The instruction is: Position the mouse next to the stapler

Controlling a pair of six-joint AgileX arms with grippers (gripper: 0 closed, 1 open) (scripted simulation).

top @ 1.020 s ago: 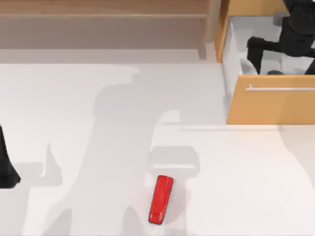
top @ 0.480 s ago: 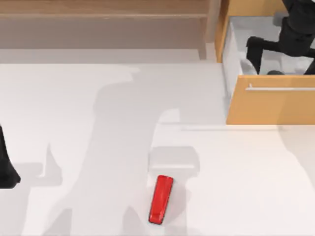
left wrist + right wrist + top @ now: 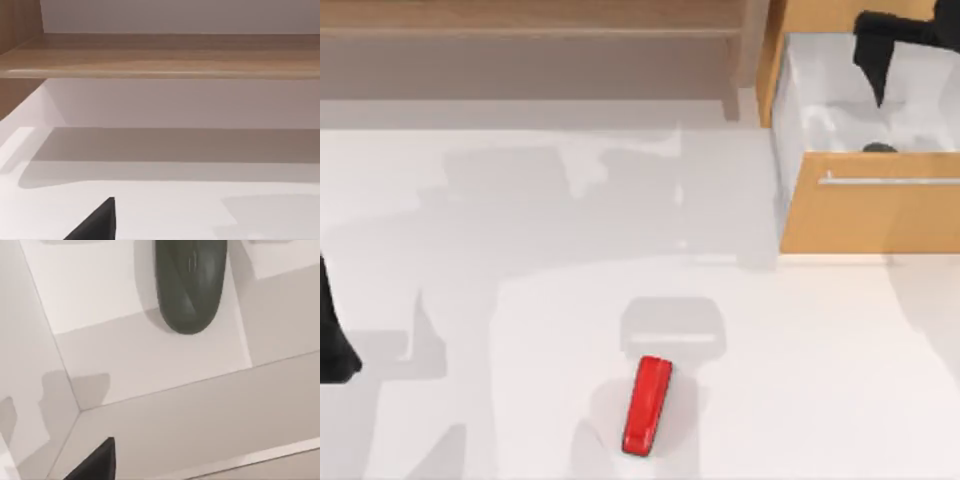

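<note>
The red stapler point(image 3: 648, 406) lies on the white table near the front, a little left of centre. The dark mouse point(image 3: 880, 148) rests on the floor of the open drawer point(image 3: 868, 212) at the back right, just behind the drawer front. In the right wrist view the mouse point(image 3: 190, 285) lies alone on the white drawer floor. My right gripper point(image 3: 892, 40) hangs open above the back of the drawer, apart from the mouse, with one fingertip point(image 3: 97, 462) showing. My left gripper point(image 3: 332, 345) is parked open at the table's left edge, one fingertip point(image 3: 97, 225) showing.
The drawer's wooden front with its metal handle point(image 3: 890, 181) juts out over the table at the right. A low wooden shelf point(image 3: 530, 30) runs along the back. Broad grey arm shadows fall across the table's middle.
My right gripper has risen and pulled back toward the drawer's far end, away from the mouse. The arm shadows on the table have shifted. Mouse, stapler and left arm have stayed put.
</note>
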